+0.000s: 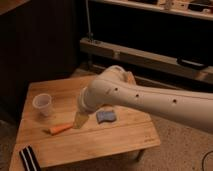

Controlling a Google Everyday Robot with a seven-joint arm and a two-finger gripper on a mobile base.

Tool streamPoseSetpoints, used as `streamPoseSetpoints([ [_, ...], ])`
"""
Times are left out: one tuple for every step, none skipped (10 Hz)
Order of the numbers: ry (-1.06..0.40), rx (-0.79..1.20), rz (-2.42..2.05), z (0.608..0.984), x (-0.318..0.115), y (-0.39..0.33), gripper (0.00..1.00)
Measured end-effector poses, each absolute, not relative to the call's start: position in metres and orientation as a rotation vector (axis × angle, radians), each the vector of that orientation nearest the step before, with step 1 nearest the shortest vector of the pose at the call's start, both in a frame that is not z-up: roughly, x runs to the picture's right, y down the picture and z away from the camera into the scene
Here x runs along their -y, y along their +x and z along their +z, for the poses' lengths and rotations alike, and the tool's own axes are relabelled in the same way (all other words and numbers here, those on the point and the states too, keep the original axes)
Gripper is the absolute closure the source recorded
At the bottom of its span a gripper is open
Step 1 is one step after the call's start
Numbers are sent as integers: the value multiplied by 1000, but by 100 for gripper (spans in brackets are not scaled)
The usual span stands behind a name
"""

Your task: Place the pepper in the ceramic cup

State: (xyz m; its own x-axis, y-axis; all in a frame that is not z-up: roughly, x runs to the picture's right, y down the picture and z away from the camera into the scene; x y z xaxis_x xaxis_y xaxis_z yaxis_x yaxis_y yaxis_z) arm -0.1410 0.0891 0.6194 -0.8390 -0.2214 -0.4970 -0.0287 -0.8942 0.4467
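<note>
The pepper (60, 129), slim and orange, lies flat on the wooden table (120, 142) near its front left. The ceramic cup (42, 104), pale and handleless, stands upright at the table's left side, behind and left of the pepper. My white arm reaches in from the right across the table's middle. My gripper (80, 120) hangs well above the table just right of the pepper's thick end and holds nothing that I can see.
A blue sponge-like pad (105, 116) lies right of the gripper, partly under the arm. A black-and-white striped object (29, 159) sits at the front left corner. Dark shelving and a rail stand behind the table.
</note>
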Motion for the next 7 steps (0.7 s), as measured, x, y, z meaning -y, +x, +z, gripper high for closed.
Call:
streamPoseSetpoints([
  [921,690,-2870,630,-95,-166,20],
  [978,711,-2894,637,-100,-188,20],
  [1020,743,-2913,644,-107,-206,20],
  [1056,788,-2932,652,-118,-224,20],
  [1084,841,-2946,662,-130,-237,20],
  [1095,884,-2952,671,-140,-242,20],
  [1102,921,-2953,676,-149,-246,20],
])
